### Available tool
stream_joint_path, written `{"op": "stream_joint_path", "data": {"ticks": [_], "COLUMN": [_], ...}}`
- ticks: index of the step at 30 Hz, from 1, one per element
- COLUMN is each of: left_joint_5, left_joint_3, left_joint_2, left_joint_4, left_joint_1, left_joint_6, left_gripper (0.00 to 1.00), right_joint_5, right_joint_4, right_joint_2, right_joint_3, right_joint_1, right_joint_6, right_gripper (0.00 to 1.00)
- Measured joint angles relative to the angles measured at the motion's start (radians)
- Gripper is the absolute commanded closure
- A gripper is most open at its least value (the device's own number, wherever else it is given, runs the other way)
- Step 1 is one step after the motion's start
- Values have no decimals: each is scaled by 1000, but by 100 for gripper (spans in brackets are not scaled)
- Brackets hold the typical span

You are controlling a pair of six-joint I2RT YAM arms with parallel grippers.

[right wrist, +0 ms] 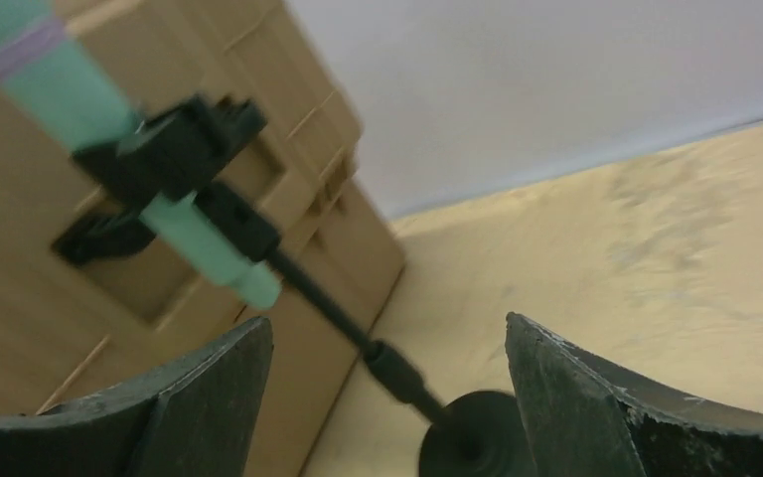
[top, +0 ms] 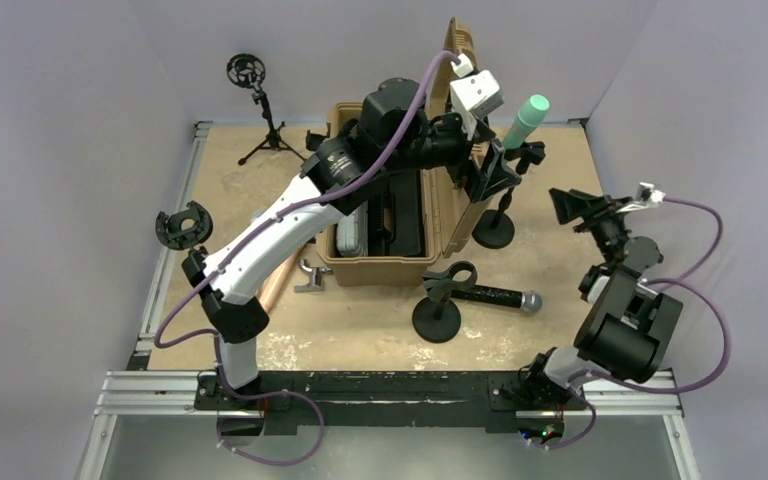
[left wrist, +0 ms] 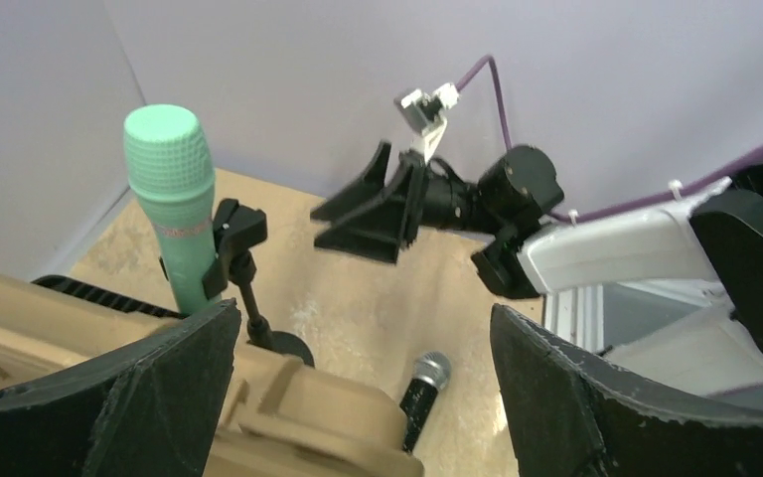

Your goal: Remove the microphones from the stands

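Note:
A mint-green microphone (top: 528, 118) stands tilted in the clip (top: 521, 155) of a black stand whose round base (top: 494, 230) is to the right of the tan case. My left gripper (top: 493, 176) reaches over the case, open and empty, just left of the stand. In the left wrist view the microphone (left wrist: 169, 189) rises above the left finger, outside the left gripper (left wrist: 363, 313). My right gripper (top: 572, 208) is open to the right of the stand. In the right wrist view the stand's rod (right wrist: 328, 308) runs between the fingers of the right gripper (right wrist: 387, 320), untouched, with the microphone (right wrist: 70, 89) above.
The open tan case (top: 390, 225) holds dark gear. A black microphone (top: 495, 297) lies at a second, short stand (top: 438, 318) in front. A tripod stand (top: 260, 110) is at the back left. A black ring part (top: 182, 226), a copper tube (top: 275, 285) and a metal clamp (top: 312, 275) lie left.

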State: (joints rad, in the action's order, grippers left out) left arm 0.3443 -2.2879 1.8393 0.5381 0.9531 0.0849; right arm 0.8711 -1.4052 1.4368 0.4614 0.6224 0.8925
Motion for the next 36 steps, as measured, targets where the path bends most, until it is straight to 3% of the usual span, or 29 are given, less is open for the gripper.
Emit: {"op": "stream_joint_path", "data": {"ticks": [6, 15, 22, 36], "left_joint_5": [-100, -177, -216, -291], "left_joint_3": [-57, -117, -128, -128], "left_joint_2": [109, 186, 217, 218], "left_joint_4": [-56, -108, -168, -233], "left_joint_1": [-4, 5, 10, -28], "left_joint_6": [4, 54, 49, -19], "left_gripper": [7, 8, 11, 11], "right_joint_5": [92, 124, 120, 208], "right_joint_4": [-48, -106, -107, -100], "right_joint_2": [-66, -105, -106, 63], "right_joint_3": [-14, 32, 131, 312], "right_joint_1": [-142, -219, -227, -247], "right_joint_6": [-51, -204, -340, -395], "right_gripper": [11, 11, 11, 19]}}
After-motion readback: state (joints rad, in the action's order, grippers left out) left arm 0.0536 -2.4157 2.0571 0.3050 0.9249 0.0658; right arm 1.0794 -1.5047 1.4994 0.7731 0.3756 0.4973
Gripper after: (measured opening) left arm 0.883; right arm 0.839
